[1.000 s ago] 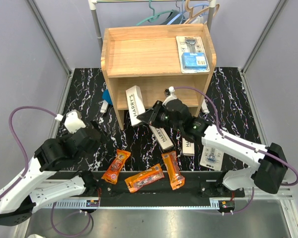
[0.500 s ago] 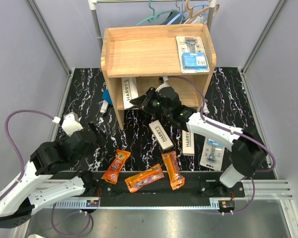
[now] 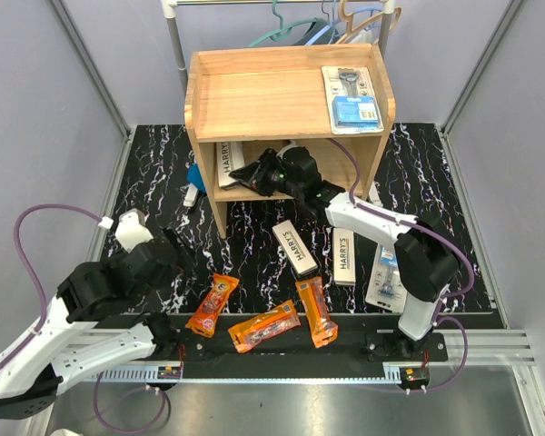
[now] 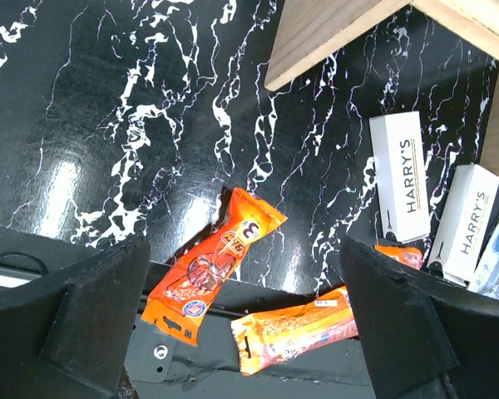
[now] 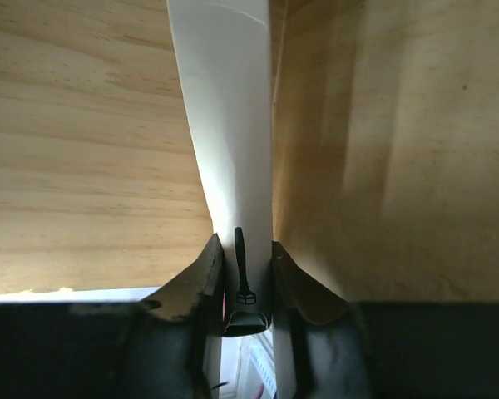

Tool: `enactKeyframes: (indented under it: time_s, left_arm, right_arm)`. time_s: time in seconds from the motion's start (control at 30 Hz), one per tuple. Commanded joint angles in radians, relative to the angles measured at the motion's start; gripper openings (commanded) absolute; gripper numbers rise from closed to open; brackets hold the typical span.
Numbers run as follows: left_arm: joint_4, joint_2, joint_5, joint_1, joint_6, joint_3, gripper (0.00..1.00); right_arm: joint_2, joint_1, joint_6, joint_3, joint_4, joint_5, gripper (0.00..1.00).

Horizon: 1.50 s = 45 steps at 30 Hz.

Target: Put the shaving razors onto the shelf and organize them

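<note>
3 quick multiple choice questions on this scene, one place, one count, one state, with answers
1. Where does the blister pack on the shelf lie? A) top tier, right end B) top tier, left end C) lower tier
2. How many orange packets lie on the table? A) two B) three C) five
3. How do the right jaws stand? A) open, empty B) shut on a Harry's box C) shut on an orange packet

1 A: it sits at the top's right end. 2 B: three lie at the table's near edge. 3 B: both jaws press the white box.
</note>
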Motion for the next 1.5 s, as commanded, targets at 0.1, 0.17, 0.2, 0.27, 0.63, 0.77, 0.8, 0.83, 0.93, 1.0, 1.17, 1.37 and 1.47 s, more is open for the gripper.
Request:
enactKeyframes:
  time_s: [0.1,0.17,0.2,0.27,0.63,0.77,0.8,0.83,0.93,1.0,1.17,1.37,1.47]
  left_arm:
    - [-0.008,-0.009,0.011,0.002,-0.003,-0.007,0.99]
    - [-0.006,-0.010,0.011,0.002,-0.003,-0.008,0.99]
    - [-0.006,-0.010,0.010,0.002,-0.005,-0.010,0.99]
    - [-0.005,-0.012,0.011,0.002,-0.003,-0.010,0.99]
    - [0.014,-0.015,0.024,0.002,-0.003,-0.024,0.99]
    - [0.021,-0.015,0.025,0.002,-0.002,-0.027,0.99]
    - [0.023,-0.013,0.027,0.002,0.000,-0.027,0.99]
    - [0.024,-0.012,0.027,0.002,0.001,-0.027,0.99]
    - [0.029,-0.010,0.028,0.002,0.004,-0.028,0.99]
    - [0.032,-0.006,0.030,0.002,0.006,-0.030,0.99]
    - [0.083,0.013,0.045,0.002,0.036,-0.028,0.99]
    - [0.110,0.063,0.059,0.002,0.073,-0.008,0.99]
    - [0.112,0.071,0.063,0.002,0.075,-0.008,0.99]
  right_arm:
    - [0.036,-0.009,0.033,0.056,0.075,-0.103,0.35]
    - [0.041,-0.008,0.041,0.067,0.074,-0.127,0.39]
    - [0.046,-0.008,0.044,0.070,0.063,-0.134,0.44]
    - [0.044,-0.008,0.038,0.081,0.040,-0.141,0.50]
    - [-0.049,-0.008,-0.015,0.064,-0.176,-0.050,0.76]
    - [-0.098,-0.009,-0.016,0.030,-0.225,-0.005,0.82]
    - [-0.105,-0.008,-0.019,0.024,-0.235,0.000,0.82]
    - [-0.108,-0.009,-0.021,0.017,-0.236,0.001,0.83]
    - [-0.120,-0.006,-0.035,0.018,-0.262,0.007,0.83]
    - [-0.131,-0.006,-0.047,0.018,-0.299,0.010,0.84]
    - [-0.157,-0.005,-0.062,0.015,-0.337,0.027,0.84]
    - [-0.117,0.017,-0.128,0.121,-0.457,0.047,0.83]
    - [-0.109,0.041,-0.140,0.148,-0.485,0.076,0.83]
